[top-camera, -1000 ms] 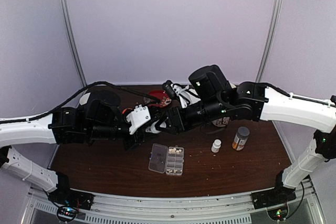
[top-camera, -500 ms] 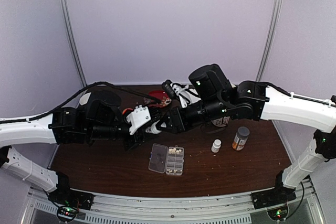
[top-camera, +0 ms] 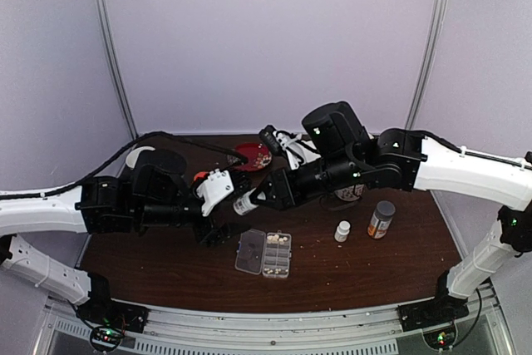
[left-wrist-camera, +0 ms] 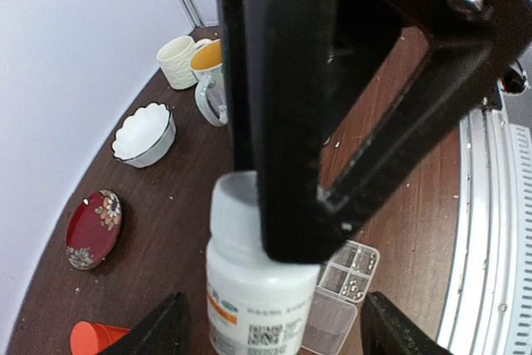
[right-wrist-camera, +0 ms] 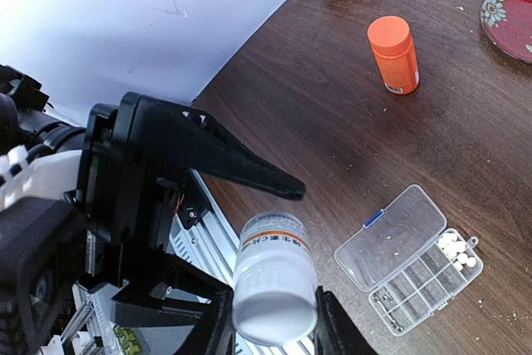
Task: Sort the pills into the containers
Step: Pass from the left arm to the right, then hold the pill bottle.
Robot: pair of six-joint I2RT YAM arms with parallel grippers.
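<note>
Pills (right-wrist-camera: 454,247) in pill box (right-wrist-camera: 391,240), lid open. Right gripper (right-wrist-camera: 273,326) clamps white bottle (right-wrist-camera: 274,280); left gripper (left-wrist-camera: 270,332) spread wide near it, gripping nothing.

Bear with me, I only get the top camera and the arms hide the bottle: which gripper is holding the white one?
Observer: The right gripper; its wrist view shows it clamped on the white bottle.
Operator: And the left one?
Observer: The left gripper is open, with its jaws wide on either side of the bottle and not touching it.
Operator: Is the bottle capped?
Observer: It looks so. The left wrist view shows a white cap on top.
</note>
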